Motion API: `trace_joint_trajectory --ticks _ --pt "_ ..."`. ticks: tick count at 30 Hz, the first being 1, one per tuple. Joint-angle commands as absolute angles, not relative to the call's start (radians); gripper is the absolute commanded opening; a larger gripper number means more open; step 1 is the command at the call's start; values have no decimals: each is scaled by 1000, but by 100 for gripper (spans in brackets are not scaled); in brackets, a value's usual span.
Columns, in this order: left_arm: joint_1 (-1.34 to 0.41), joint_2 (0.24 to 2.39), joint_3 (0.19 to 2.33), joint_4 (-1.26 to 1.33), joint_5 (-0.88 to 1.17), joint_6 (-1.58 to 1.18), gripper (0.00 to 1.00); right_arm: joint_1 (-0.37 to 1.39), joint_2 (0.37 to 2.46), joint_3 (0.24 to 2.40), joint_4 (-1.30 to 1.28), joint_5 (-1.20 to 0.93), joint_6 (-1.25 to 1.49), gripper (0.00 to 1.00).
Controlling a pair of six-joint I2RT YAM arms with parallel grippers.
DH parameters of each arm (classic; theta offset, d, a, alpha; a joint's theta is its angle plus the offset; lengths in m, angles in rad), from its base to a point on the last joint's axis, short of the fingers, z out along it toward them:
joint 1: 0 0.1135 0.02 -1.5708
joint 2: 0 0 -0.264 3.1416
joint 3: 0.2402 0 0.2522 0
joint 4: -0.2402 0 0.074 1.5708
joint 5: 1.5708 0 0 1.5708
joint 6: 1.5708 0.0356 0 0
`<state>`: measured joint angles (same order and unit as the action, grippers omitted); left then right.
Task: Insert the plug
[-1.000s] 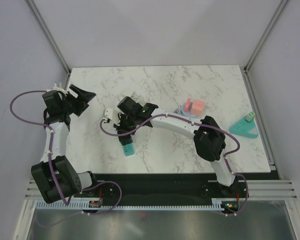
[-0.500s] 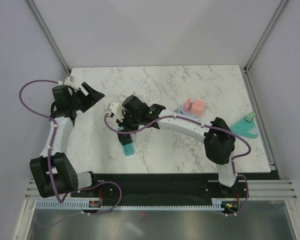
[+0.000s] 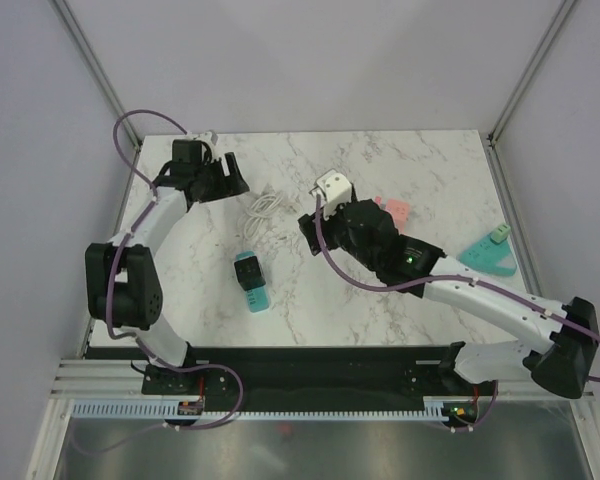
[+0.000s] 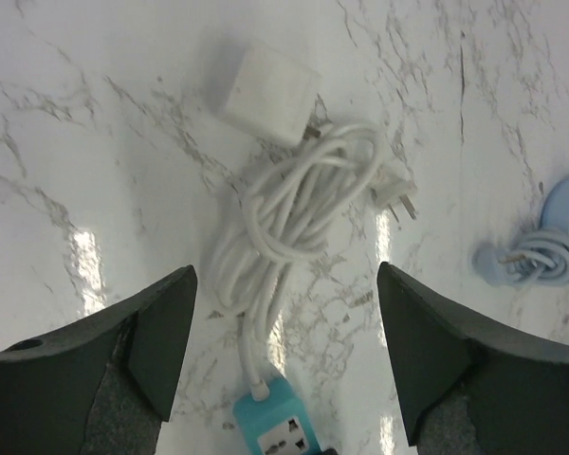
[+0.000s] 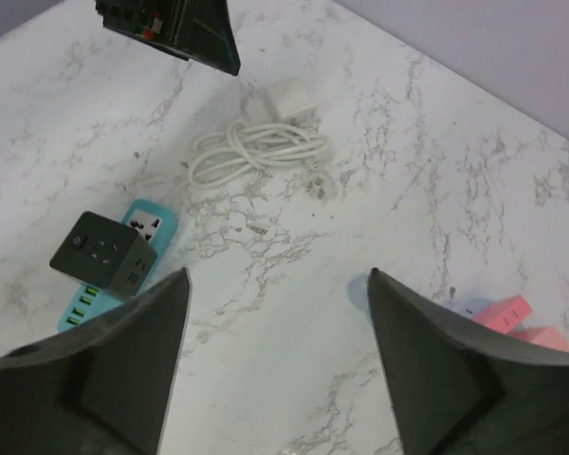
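A teal power strip (image 3: 254, 290) lies at the table's near left, with a black cube plug (image 3: 246, 269) standing on its far end. The right wrist view shows the same black plug (image 5: 104, 254) seated on the strip (image 5: 155, 222). My right gripper (image 5: 277, 360) hangs open and empty to the right of it, above bare marble. My left gripper (image 4: 284, 351) is open too, hovering over a coiled white cable (image 4: 299, 204) with a white charger block (image 4: 266, 93) and a pronged plug (image 4: 398, 201). The strip's socket end (image 4: 280, 431) shows between its fingers.
A pink block (image 3: 390, 209) with a pale blue cable (image 4: 541, 254) sits at centre right. A teal wedge-shaped piece (image 3: 490, 255) lies near the right edge. Grey walls and frame posts close in the table's far corners.
My right gripper has opened, lifted away from the black plug on the strip and drawn back to the right. The left arm has swung to the right over the white cable.
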<state>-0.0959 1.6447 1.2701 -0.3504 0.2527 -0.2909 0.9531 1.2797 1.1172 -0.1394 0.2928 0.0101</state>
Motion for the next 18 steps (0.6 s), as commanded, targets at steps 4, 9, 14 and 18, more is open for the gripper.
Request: trace_joint_trajectory --ticks 4,9,14,18 --pt "-104 1845 1462 -367 117 -201 84 951 1134 967 -16 492 112 98" --pt "-124 1977 1569 -409 65 -242 88 948 1112 931 -6 474 127 98" --pt "-140 2051 1678 -454 -12 -515 89 950 1129 928 20 472 120 98" --pt "-152 2120 1768 -506 -14 -742 93 948 1147 931 20 466 114 98"
